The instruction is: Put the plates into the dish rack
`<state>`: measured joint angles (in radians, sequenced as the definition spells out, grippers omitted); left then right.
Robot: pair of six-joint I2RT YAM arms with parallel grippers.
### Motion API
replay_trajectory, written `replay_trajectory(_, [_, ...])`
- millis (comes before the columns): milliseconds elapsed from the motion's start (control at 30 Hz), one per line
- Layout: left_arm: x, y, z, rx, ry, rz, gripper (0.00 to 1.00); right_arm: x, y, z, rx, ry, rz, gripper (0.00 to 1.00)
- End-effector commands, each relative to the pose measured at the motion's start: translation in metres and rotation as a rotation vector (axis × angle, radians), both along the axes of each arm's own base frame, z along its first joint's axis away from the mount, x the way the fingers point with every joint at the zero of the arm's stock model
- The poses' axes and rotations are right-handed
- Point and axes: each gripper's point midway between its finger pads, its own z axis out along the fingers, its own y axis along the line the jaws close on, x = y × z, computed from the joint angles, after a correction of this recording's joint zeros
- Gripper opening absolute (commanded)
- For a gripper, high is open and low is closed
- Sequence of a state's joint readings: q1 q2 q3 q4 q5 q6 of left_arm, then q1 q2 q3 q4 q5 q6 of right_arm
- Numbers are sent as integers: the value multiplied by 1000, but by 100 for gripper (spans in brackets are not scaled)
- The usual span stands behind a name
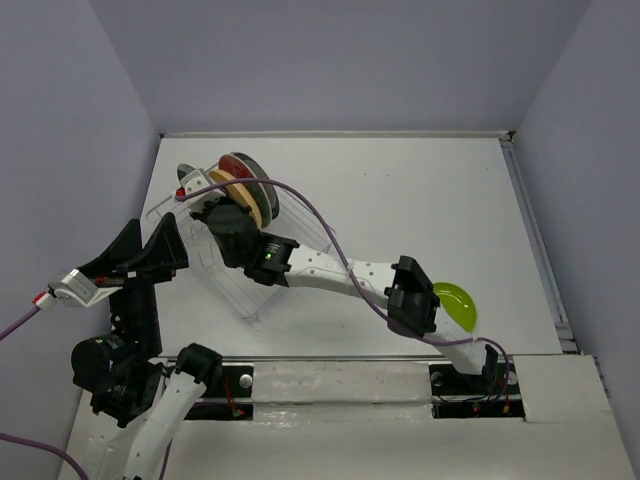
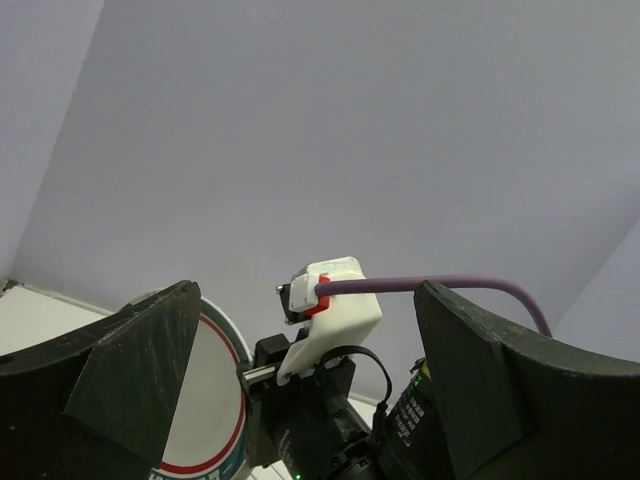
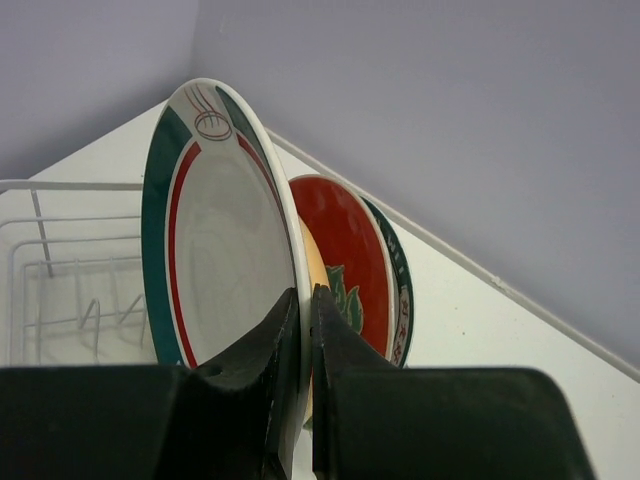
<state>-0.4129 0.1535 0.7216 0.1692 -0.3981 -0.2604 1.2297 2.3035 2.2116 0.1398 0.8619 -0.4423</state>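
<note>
R gripper [image 3: 305, 300] pinching rim of white teal-rimmed plate [image 3: 220, 250], upright at far end of rack [image 1: 235, 290], next to red plate [image 3: 350, 240]. L gripper [image 1: 145, 250] spread wide, empty, beside rack. Lime green plate [image 1: 455, 303] flat on table [image 1: 400, 200] nr R arm base.

The left gripper [image 1: 148, 250] is held raised with its jaws spread wide near its base, while the right arm [image 1: 340, 272] reaches far left, the right gripper [image 3: 305, 300] pinching the white plate [image 3: 220, 250] by its rim.
</note>
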Motion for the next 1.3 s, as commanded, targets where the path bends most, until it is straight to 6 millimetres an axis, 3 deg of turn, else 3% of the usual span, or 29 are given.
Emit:
replay_trajectory(0, [-7, 3, 18, -28, -63, 0, 99, 13, -11, 11, -11, -51, -89, 7])
replay_trajectory(167, [-10, 6, 18, -34, -72, 9, 99, 6, 3, -35, -93, -4, -71, 7])
replay_trajectory(300, [-11, 6, 17, -30, -72, 9, 99, 8, 10, -49, -108, 13, -72, 7])
replay_trajectory(533, [-10, 5, 15, -28, -70, 7, 99, 6, 20, -41, -87, 3, -75, 7])
replay_trajectory(667, [-10, 5, 15, -29, -70, 4, 99, 12, 6, -31, -80, -47, -181, 7])
replay_trajectory(700, [-9, 4, 15, -29, -70, 2, 99, 13, 1, -19, -59, -71, -209, 7])
replay_trajectory(833, [-1, -3, 15, -15, -53, -19, 99, 9, -6, -23, -57, -93, -257, 7])
replay_trajectory(1067, [-2, -1, 13, -19, -51, -10, 99, 7, 14, -52, -27, -31, -164, 7])
replay_trajectory(1100, [-3, -1, 14, -20, -53, -11, 99, 6, 13, -47, -10, -27, -157, 7])
replay_trajectory(1133, [-3, 0, 14, -20, -54, -7, 99, 5, 13, -44, 1, -22, -150, 14])
replay_trajectory(1167, [-4, 1, 15, -23, -57, -4, 99, 3, 15, -48, 13, -3, -132, 35])
replay_trajectory(1200, [-5, 1, 15, -21, -57, -3, 99, 2, 14, -44, 30, 8, -119, 47])
replay_trajectory(1233, [-6, 3, 16, -28, -58, 4, 99, -2, 10, -28, 59, 19, -101, 56])
replay_trajectory(1267, [-6, 4, 17, -28, -55, 9, 99, -6, 12, -23, 126, 59, -76, 66])
